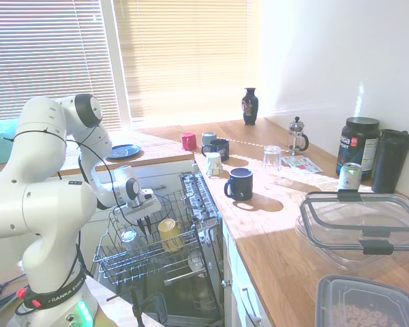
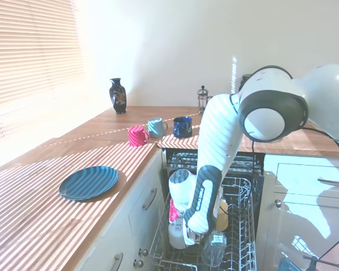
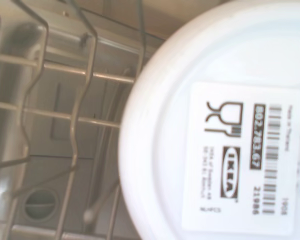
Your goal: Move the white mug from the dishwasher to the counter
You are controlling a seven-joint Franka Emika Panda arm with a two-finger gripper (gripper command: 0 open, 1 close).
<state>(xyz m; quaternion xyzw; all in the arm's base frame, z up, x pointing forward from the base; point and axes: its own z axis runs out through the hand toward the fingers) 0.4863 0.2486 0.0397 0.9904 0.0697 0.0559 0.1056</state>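
My gripper holds the white mug (image 3: 160,125) upside down over the dishwasher's grey wire rack (image 1: 140,262). Its base with a barcode label fills most of the wrist view. From the second exterior view the white mug (image 2: 177,237) shows just under my gripper (image 2: 181,223). My gripper (image 1: 144,219) is over the back left of the rack, closed on the mug, and the arm hides its jaws. The wooden counter (image 1: 273,225) runs along the right, above the open dishwasher door (image 1: 191,303).
A yellow mug (image 1: 169,231) and an upturned glass (image 1: 128,237) sit in the rack beside my gripper. On the counter stand a dark blue mug (image 1: 240,184), a printed white mug (image 1: 213,163), a glass (image 1: 272,157) and plastic containers (image 1: 361,231). A blue plate (image 2: 89,182) lies left.
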